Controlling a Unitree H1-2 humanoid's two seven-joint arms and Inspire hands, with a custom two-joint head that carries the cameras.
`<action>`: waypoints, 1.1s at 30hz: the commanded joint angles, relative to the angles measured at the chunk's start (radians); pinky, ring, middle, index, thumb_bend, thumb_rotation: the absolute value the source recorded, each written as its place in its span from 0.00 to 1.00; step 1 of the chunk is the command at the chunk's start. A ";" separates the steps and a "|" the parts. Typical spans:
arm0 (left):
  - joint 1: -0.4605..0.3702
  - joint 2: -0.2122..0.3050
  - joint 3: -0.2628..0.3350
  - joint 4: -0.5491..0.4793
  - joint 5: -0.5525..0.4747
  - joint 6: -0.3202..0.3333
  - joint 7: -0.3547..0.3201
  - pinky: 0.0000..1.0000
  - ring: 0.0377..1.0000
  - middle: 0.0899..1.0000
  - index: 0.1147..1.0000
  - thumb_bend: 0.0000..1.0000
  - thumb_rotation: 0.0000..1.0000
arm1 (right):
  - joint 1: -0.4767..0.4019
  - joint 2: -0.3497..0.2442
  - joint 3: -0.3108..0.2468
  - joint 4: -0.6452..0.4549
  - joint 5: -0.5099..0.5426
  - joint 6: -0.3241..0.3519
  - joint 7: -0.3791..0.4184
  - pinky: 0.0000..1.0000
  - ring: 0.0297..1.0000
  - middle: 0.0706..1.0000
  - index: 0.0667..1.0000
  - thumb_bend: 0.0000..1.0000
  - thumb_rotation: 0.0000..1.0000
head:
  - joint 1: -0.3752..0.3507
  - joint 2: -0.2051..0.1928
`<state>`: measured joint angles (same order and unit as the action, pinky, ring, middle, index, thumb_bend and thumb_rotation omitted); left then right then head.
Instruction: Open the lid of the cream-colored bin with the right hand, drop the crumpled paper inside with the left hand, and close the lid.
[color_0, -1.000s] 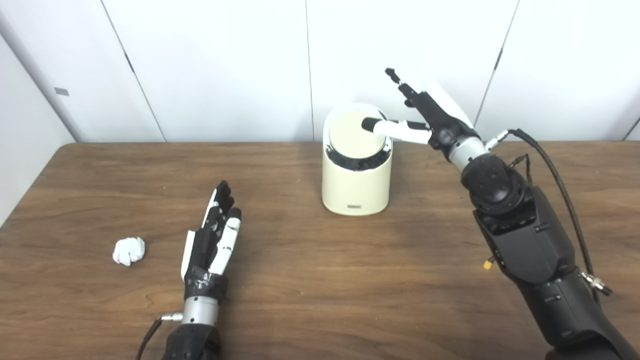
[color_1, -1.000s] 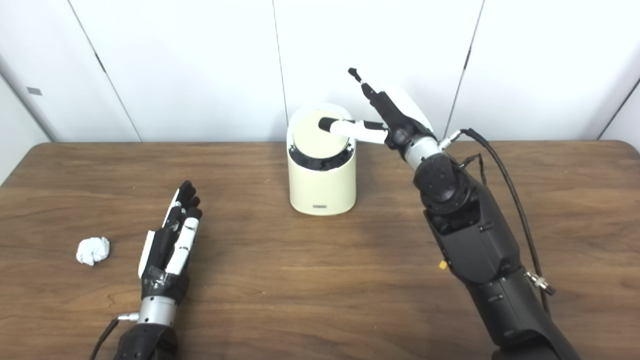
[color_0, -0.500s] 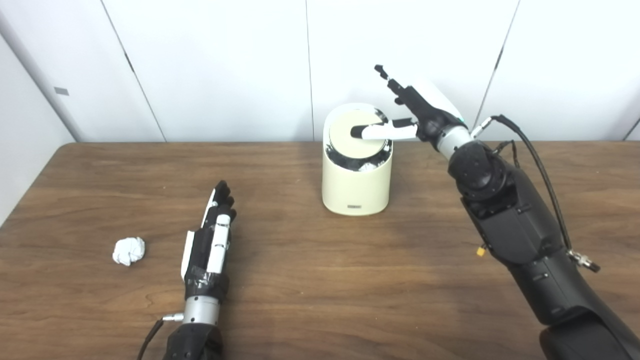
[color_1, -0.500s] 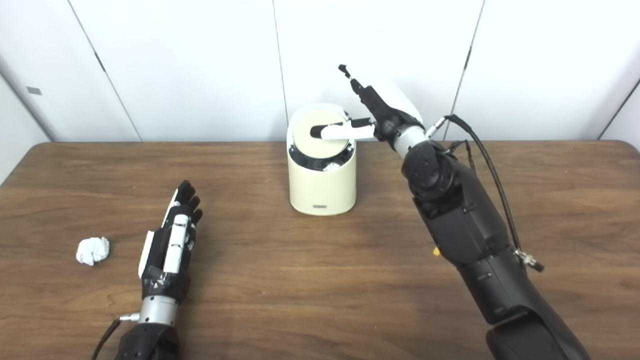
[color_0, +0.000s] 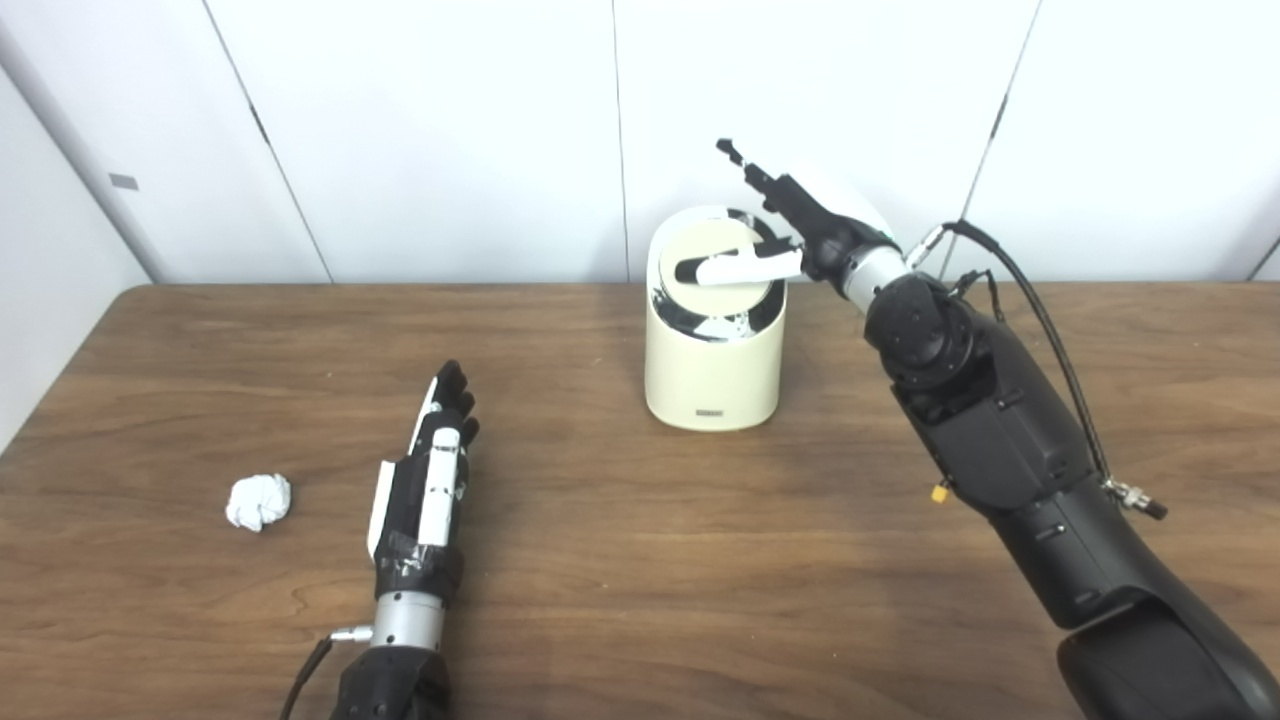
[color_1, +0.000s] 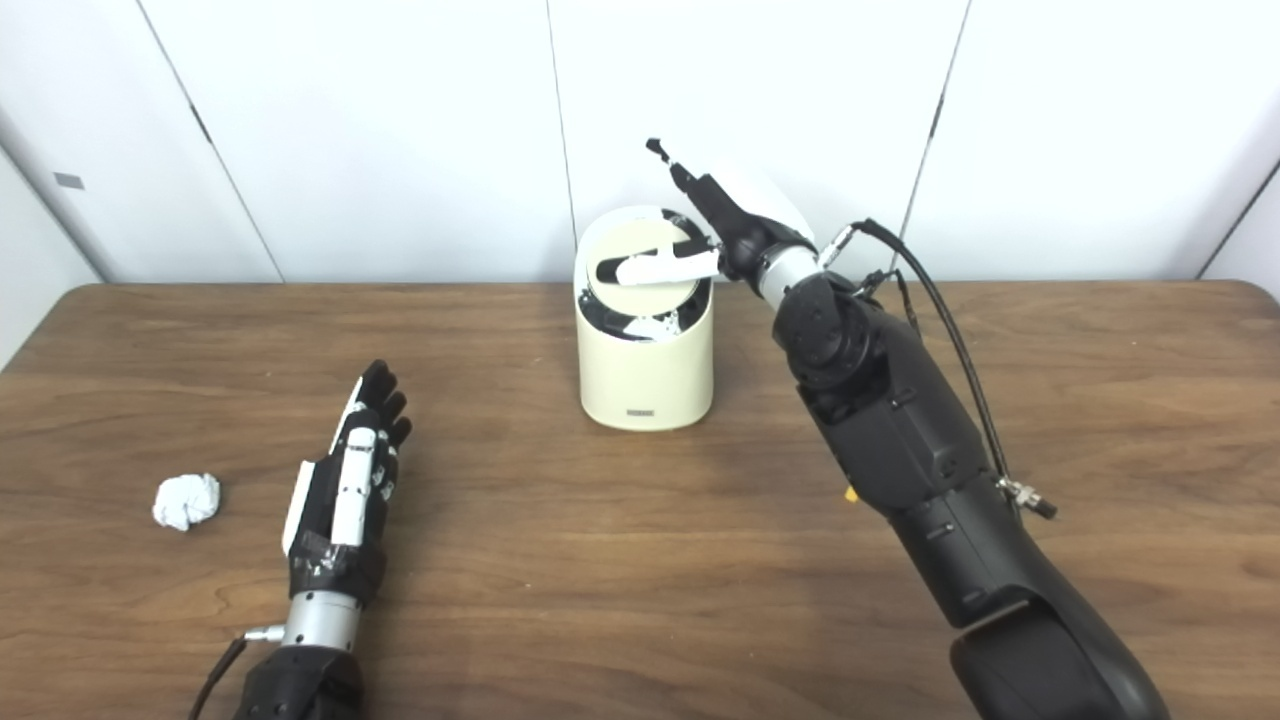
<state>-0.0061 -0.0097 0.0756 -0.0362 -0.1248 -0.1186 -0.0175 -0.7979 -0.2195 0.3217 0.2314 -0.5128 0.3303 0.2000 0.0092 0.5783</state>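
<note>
The cream-colored bin (color_0: 712, 375) stands at the back middle of the table. Its round lid (color_0: 712, 265) is shut, with a shiny ring around it that mirrors dark and white. My right hand (color_0: 790, 225) is over the bin, open, with its white thumb pressing on the lid and the other fingers pointing up and away. The crumpled paper (color_0: 259, 500) lies on the table at the left. My left hand (color_0: 425, 480) is held open and upright above the table to the right of the paper, apart from it.
The wooden table (color_0: 620, 560) spreads wide in front of the bin. White wall panels (color_0: 450, 130) stand right behind the bin. A black cable (color_0: 1040, 310) loops off the right forearm.
My right hand has moved left and its thumb has slid further across the lid, which is still shut. The left hand's thumb has moved a little to the left.
</note>
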 joint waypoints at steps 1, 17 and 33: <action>0.021 -0.020 -0.017 0.023 -0.004 -0.007 -0.007 1.00 1.00 1.00 1.00 0.24 0.89 | -0.068 0.001 -0.013 -0.012 -0.003 -0.044 -0.022 0.88 0.95 0.98 0.98 0.78 0.51 | 0.003 0.002; 0.026 -0.022 -0.015 0.003 -0.011 0.016 0.001 1.00 1.00 1.00 0.99 0.29 0.85 | -0.042 -0.018 -0.033 -0.023 -0.006 -0.054 -0.025 0.86 0.94 0.97 0.99 0.80 0.49 | -0.003 0.019; 0.023 -0.015 -0.012 0.002 -0.012 0.012 -0.001 1.00 1.00 1.00 1.00 0.29 0.87 | -0.035 -0.041 -0.015 -0.021 -0.025 -0.045 -0.008 0.85 0.93 0.96 0.98 0.80 0.49 | -0.011 0.034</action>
<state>-0.0045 -0.0116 0.0708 -0.0432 -0.1285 -0.0911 -0.0149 -0.7910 -0.2516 0.3111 0.2425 -0.5269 0.3100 0.1986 -0.0015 0.6120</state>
